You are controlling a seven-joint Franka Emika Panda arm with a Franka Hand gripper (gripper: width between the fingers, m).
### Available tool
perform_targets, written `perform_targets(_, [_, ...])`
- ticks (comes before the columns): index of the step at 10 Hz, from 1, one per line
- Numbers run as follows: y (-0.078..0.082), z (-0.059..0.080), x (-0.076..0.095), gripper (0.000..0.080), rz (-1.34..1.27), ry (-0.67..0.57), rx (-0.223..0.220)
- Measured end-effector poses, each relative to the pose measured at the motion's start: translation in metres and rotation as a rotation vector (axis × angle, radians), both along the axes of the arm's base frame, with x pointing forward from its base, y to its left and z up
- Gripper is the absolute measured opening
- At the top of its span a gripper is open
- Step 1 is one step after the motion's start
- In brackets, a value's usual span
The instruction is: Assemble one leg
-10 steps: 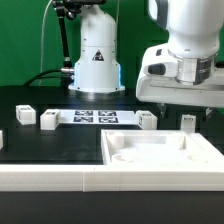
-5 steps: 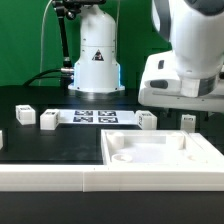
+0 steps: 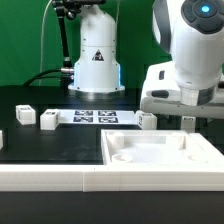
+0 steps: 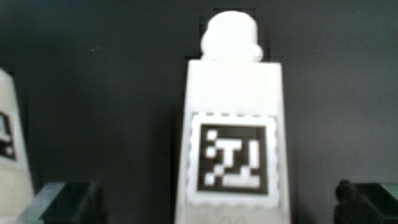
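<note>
- The gripper (image 4: 214, 205) is seen wide open and holds nothing. One of its dark fingertips (image 4: 63, 205) shows on each side of the leg (image 4: 231, 100), with a clear gap left on both sides.
- The leg lies on the dark table (image 3: 60, 140) directly under the gripper and roughly centred between the fingers. Its tag (image 4: 235, 150) is turned up toward the wrist, and its rounded peg (image 4: 231, 40) points away from the fingers.
- The step in hand is judged to be the pick-up of this leg.
- For a good grasp, the fingers should be lowered straight down until the pads lie level with the long side faces.
- The leg should be kept centred so that both pads meet it together and it is not pushed askew.
- The grasp is best taken on the body, clear of the peg, so that the peg stays free for fitting.
- No true container is present. The nearest thing to one is the square panel (image 3: 200, 160) on the near side of the gripper. The one corner recess (image 3: 125, 152) shown plainly holds nothing, and the others cannot be judged.
- One other small post lies close beside the gripper's left finger; the rest and the marker board (image 3: 95, 117) lie farther off and are not touched.
</note>
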State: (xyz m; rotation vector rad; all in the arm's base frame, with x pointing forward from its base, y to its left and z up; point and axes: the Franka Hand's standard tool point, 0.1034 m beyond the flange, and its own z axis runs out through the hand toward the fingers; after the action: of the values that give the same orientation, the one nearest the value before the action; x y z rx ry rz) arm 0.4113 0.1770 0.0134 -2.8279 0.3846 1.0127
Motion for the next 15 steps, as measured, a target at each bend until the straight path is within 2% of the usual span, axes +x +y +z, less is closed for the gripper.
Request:
perform_targets(1, [0.005,0.001,0.002,0.0649,0.005,-0.01,0.004])
perform_targets(3, [0.002,-0.004,-0.008,0.0624,0.003,0.007,-0.004])
perform_targets(4, [0.001,-0.004,-0.008,0.0624,0.003,0.006,-0.003])
perform_targets(5, [0.001,-0.004,-0.008,0.0448,0.003,0.006,-0.003])
perform_targets(6, [0.001,-0.004,-0.008,0.0311,0.003,0.006,-0.003])
perform_targets(11, [0.001,-0.004,-0.008,0.0288,0.003,0.006,-0.003])
perform_targets(12, [-0.001,-0.001,-0.007,0.0288,0.008,0.012,-0.001])
perform_targets(13, [-0.006,0.011,-0.001,0.0288,0.004,0.017,0.0])
perform_targets(15, [-0.012,0.044,0.012,0.029,0.035,0.008,-0.006])
